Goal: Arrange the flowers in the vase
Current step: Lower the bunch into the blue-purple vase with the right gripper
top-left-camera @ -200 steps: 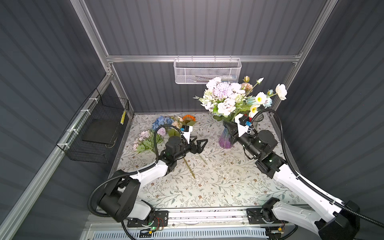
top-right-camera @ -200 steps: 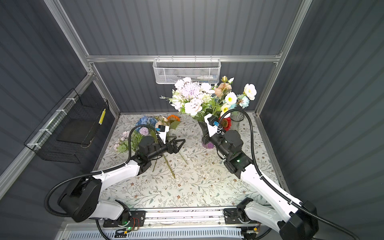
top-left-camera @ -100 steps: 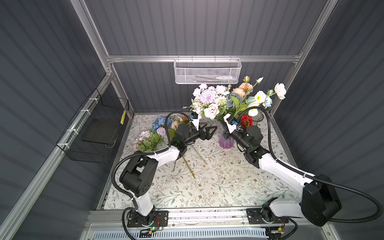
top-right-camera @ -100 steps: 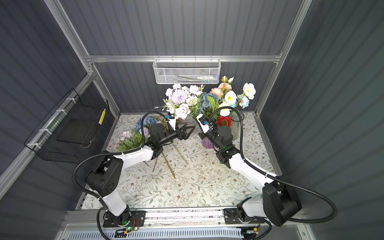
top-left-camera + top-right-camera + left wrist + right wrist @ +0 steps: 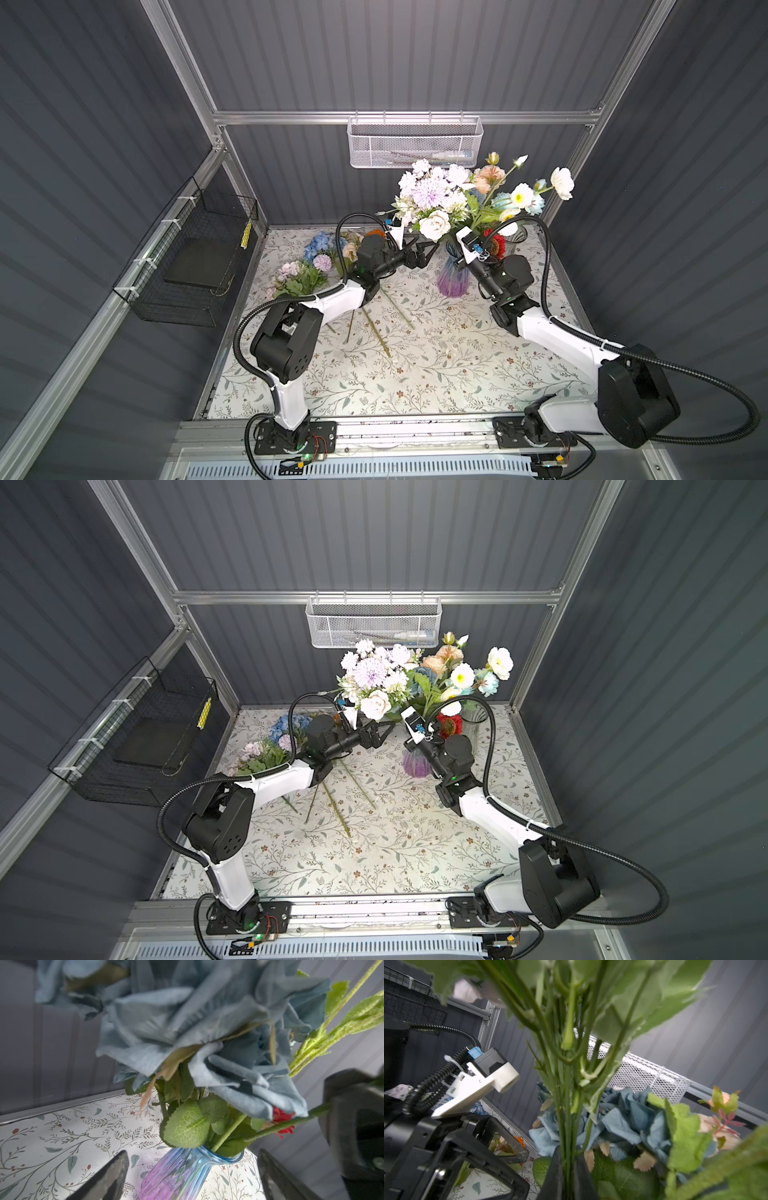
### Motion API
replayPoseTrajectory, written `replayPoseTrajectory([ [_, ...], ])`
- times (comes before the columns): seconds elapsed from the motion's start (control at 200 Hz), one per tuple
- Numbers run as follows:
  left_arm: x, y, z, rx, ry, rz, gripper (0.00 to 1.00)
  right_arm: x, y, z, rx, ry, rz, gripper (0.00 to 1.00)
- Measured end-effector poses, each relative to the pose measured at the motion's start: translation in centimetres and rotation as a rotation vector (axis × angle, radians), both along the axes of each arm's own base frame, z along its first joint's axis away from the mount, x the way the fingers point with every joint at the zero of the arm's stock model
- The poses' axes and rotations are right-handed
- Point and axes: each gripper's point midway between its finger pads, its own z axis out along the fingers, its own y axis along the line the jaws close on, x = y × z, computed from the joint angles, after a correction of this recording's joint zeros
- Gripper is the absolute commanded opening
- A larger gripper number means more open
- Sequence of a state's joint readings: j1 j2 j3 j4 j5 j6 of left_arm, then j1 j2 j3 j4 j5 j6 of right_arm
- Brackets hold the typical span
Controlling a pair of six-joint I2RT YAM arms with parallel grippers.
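Glass, ribbed, blue shading to violet: where does the vase (image 5: 452, 279) stand, and where are the flowers? (Reader)

Upright at the back of the patterned table (image 5: 457, 374), right of centre. Most flowers (image 5: 428, 193) rise above its mouth as a tall mixed bouquet. Blue, lilac and peach heads (image 5: 316, 246) lie at the left back of the table, their loose stems (image 5: 377, 332) running toward the middle, not yet arranged. (Legend)

Which step is shown? (Reader)

Insertion, by judgement. The right gripper (image 5: 568, 1159) is clenched on a bunch of green stems (image 5: 566, 1084) at the vase mouth; how deep their ends sit in the neck cannot be told. The left gripper (image 5: 428, 254) is spread wide and empty, just beside the neck, which shows between its fingers (image 5: 112, 1174) in the left wrist view. (Legend)

What does the next move call for? (Reader)

Probably lowering the bunch straight down through the crowded mouth, with the free gripper steadying the vase or parting leaves; a sideways pull could tip the vase (Legend)
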State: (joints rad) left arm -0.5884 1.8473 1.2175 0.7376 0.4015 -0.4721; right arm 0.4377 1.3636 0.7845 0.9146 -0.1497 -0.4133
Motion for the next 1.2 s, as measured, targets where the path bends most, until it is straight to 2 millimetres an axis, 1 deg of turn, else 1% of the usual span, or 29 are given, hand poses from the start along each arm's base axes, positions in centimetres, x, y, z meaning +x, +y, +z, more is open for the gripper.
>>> replayPoseTrajectory([
  [0.255,0.2,0.1,-0.6,0.014,0.020,0.011,0.96,1.3,-0.5,-4.6,0.003,0.082,-0.024,0.00],
  [0.435,0.6,-0.1,-0.5,0.017,0.024,0.016,0.95,1.4,-1.9,-5.9,0.056,0.115,-0.054,0.00],
  [0.555,0.6,-0.2,-0.5,0.017,0.024,0.014,0.95,1.3,-2.4,-6.7,0.093,0.144,-0.063,0.00],
  [0.68,0.5,-0.2,-0.4,0.015,0.023,0.006,0.95,1.1,-2.9,-8.1,0.131,0.193,-0.073,0.01],
  [0.75,0.2,0.0,-0.2,0.014,0.023,0.004,0.95,0.9,-3.0,-8.6,0.149,0.215,-0.070,0.08],
  [0.835,-0.3,0.3,0.5,0.007,0.014,0.003,0.95,0.8,-3.1,-8.7,0.172,0.221,-0.064,0.13],
  [0.88,-0.5,0.4,1.1,0.000,0.005,0.001,0.95,0.7,-3.1,-8.7,0.181,0.224,-0.062,0.24],
  [0.936,-0.8,0.5,1.9,-0.009,-0.009,-0.001,0.95,0.7,-3.1,-8.8,0.197,0.234,-0.056,0.30],
  [1.001,-1.0,0.6,2.7,-0.019,-0.023,-0.004,0.94,0.6,-3.0,-8.8,0.207,0.242,-0.050,0.43],
  [1.026,-1.1,0.6,2.9,-0.021,-0.027,-0.005,0.94,0.6,-2.9,-8.8,0.204,0.241,-0.048,0.46],
  [1.126,-1.2,0.6,3.0,-0.023,-0.029,-0.009,0.94,0.5,-2.9,-8.9,0.204,0.249,-0.046,0.54],
  [1.201,-1.2,0.6,3.0,-0.023,-0.030,-0.012,0.94,0.2,-3.0,-8.7,0.201,0.257,-0.043,0.57],
])
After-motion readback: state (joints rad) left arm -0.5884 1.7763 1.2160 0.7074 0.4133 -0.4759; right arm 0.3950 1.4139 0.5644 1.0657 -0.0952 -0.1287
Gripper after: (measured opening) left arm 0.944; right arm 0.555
